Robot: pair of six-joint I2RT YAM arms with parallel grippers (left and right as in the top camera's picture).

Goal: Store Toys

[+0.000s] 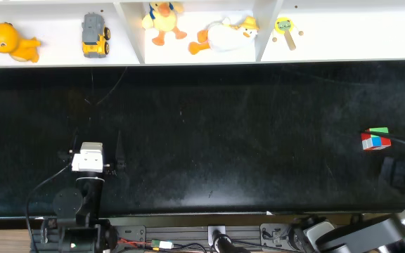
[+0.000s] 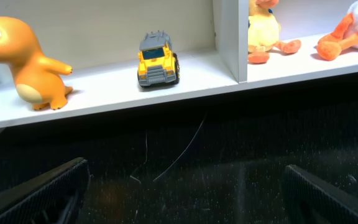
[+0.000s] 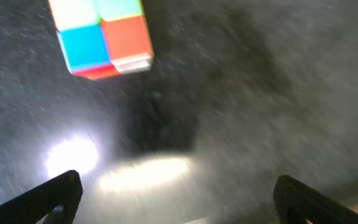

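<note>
Black tabletop (image 1: 223,140) bears cube (image 3: 101,37) near the right end effector (image 3: 179,190).

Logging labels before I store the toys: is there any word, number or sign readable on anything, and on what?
None can be read.
Yellow toy truck with grey roof: no print visible.
Multicoloured plastic puzzle cube: plain colour squares, unmarked.
White shelf: bare, no labels.
</note>
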